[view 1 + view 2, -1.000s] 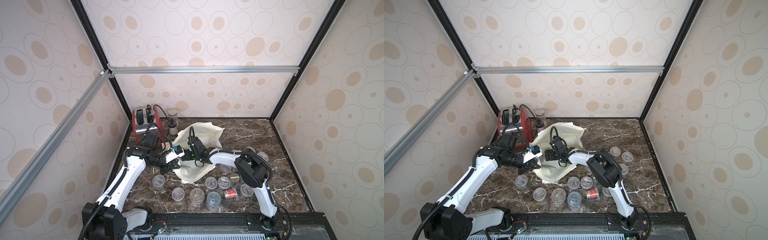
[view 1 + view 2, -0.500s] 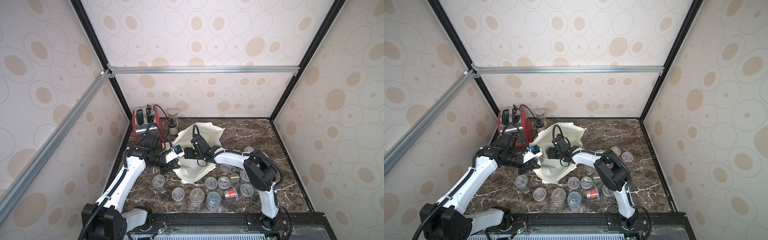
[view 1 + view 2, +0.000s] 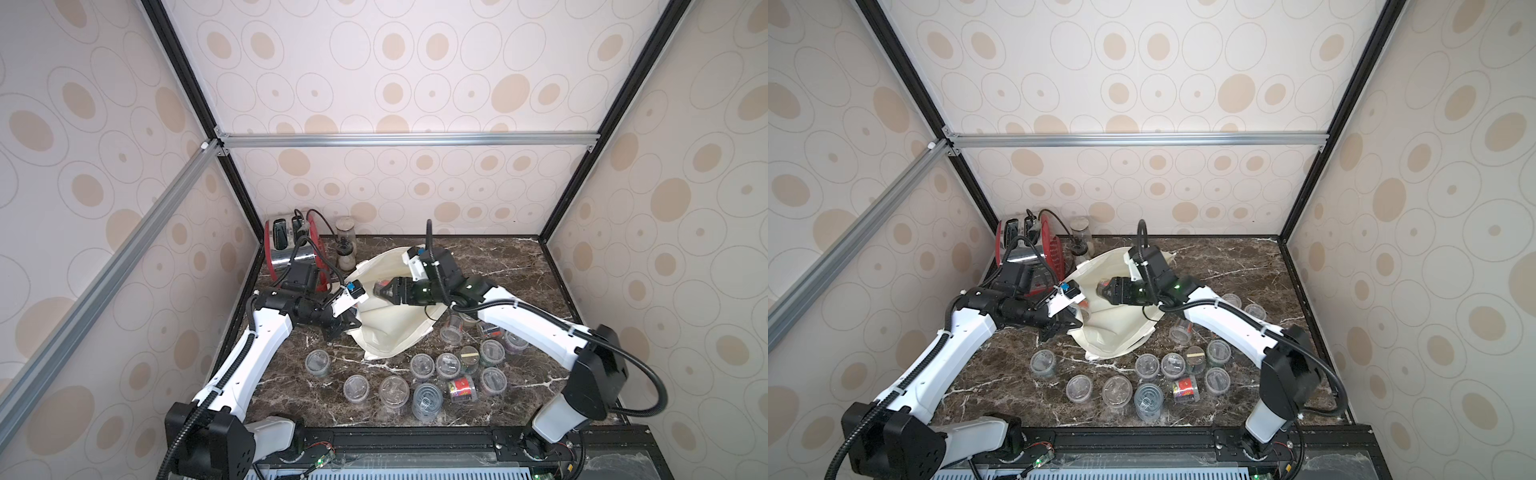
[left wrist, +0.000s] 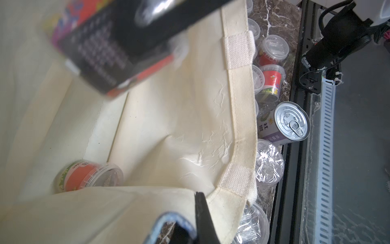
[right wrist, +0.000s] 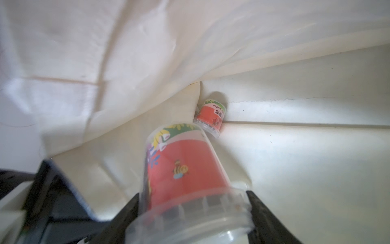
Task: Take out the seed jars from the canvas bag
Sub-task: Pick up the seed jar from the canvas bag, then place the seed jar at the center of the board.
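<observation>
Right wrist: seed jar [image 5: 185, 169] clamped; canvas bag [image 5: 295, 179] gaping.

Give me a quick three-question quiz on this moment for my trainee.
1. True or false: the right gripper is empty.
2. The left gripper pinches: A the rim of the canvas bag, B a seed jar, C nothing.
3. How many seed jars lie loose inside the bag, by the wrist views?
Key: 1 false, it is shut on a red-labelled seed jar. 2 A. 3 one, the loose jar.
</observation>
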